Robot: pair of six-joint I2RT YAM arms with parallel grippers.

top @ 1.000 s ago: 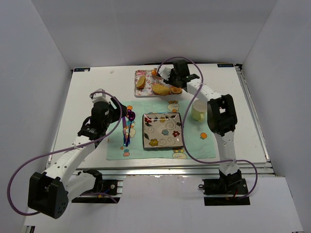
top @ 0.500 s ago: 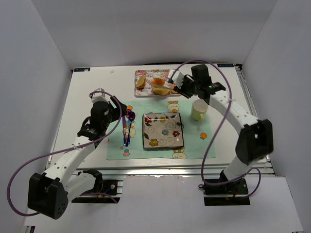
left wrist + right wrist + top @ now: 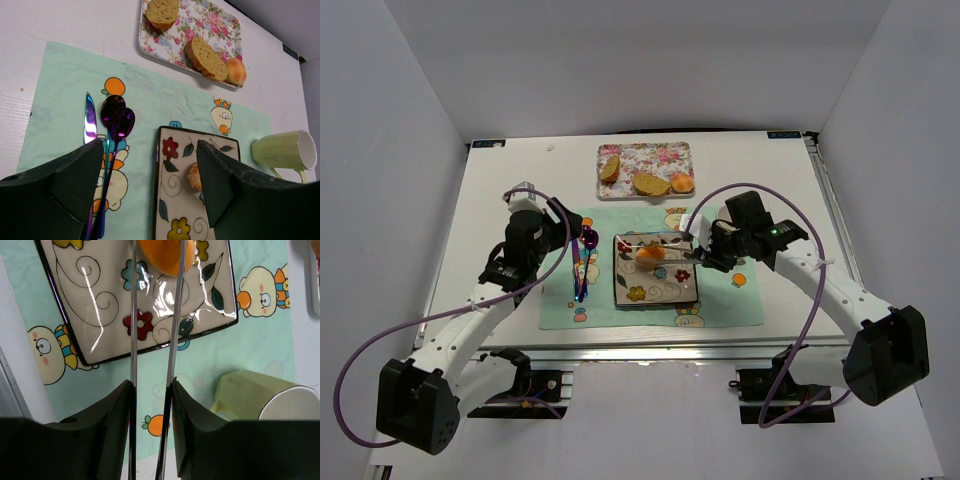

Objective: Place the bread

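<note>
The bread [image 3: 651, 184], a flat tan slice with a darker crust, lies on the floral tray [image 3: 640, 152]; it also shows in the left wrist view [image 3: 206, 57]. My right gripper [image 3: 712, 250] [image 3: 152, 385] is shut on metal tongs [image 3: 132, 315]. The tong tips pinch a small round orange bun [image 3: 651, 253] [image 3: 162, 255] at the top of the flowered square plate [image 3: 655, 290]. I cannot tell whether the bun touches the plate. My left gripper [image 3: 560, 235] [image 3: 150, 165] is open and empty, over the placemat left of the plate.
On the tray a yellowish wedge [image 3: 610, 168] lies left of the bread and another orange bun [image 3: 682, 183] right of it. A knife and spoons [image 3: 582, 262] lie on the green placemat [image 3: 560, 300]. A yellow-green cup [image 3: 280, 150] [image 3: 250, 390] stands right of the plate.
My right arm has swung from the tray toward me, carrying the orange bun in the tongs down to the plate. The left arm has not moved.
</note>
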